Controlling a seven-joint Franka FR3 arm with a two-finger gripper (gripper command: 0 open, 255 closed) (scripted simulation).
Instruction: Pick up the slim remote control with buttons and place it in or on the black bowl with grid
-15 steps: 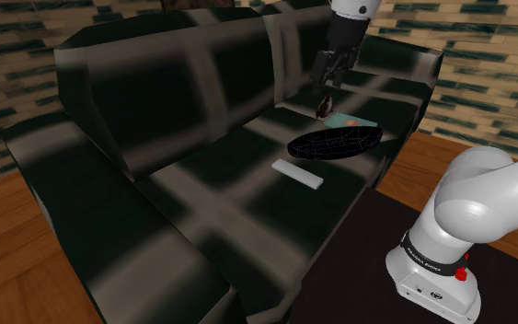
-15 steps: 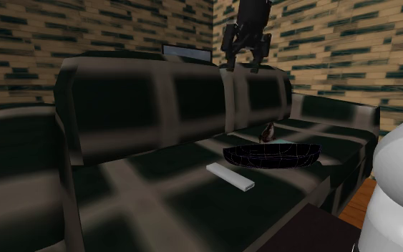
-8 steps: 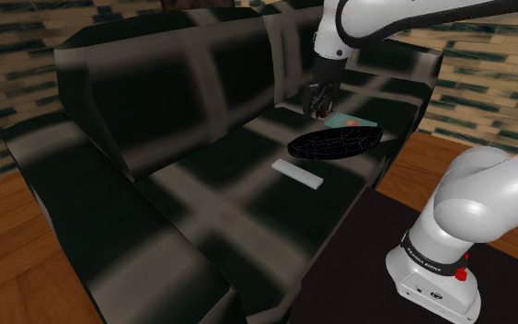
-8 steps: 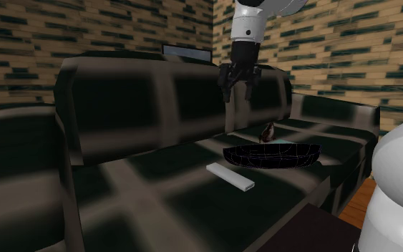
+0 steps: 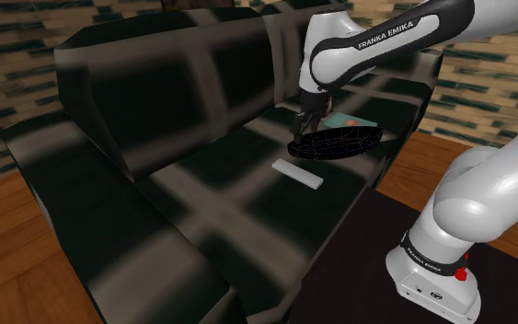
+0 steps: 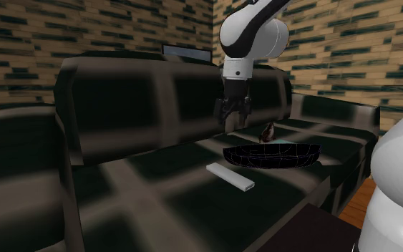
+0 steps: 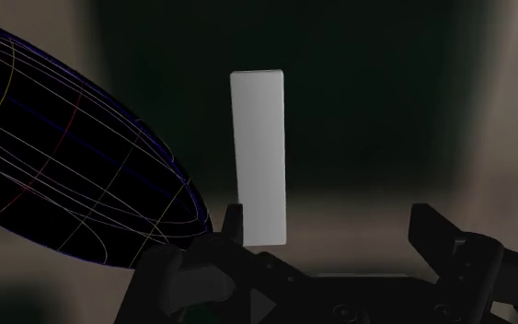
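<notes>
The slim remote (image 5: 298,175) (image 6: 230,177) (image 7: 259,156) is a plain white bar lying flat on the dark sofa seat, just in front of the black bowl. The shallow bowl (image 5: 335,143) (image 6: 271,154) (image 7: 73,175) has thin grid lines and rests on the same cushion. My black gripper (image 5: 305,124) (image 6: 233,123) (image 7: 330,225) hangs open above the seat, beside the bowl's rim and higher than the remote. In the wrist view the remote lies ahead of the fingers, nearer one finger (image 7: 234,225), and nothing is between them.
A small brown object (image 6: 268,131) and a flat teal item (image 5: 351,121) lie behind the bowl. The sofa backrest (image 5: 165,83) rises close behind the gripper. The arm's stand (image 5: 431,276) sits at the shoulder view's lower right on a dark mat.
The arm has come down from high above the backrest toward the seat, shifting slightly toward the shoulder view's left. The fingers stayed open. Remote and bowl have not moved.
</notes>
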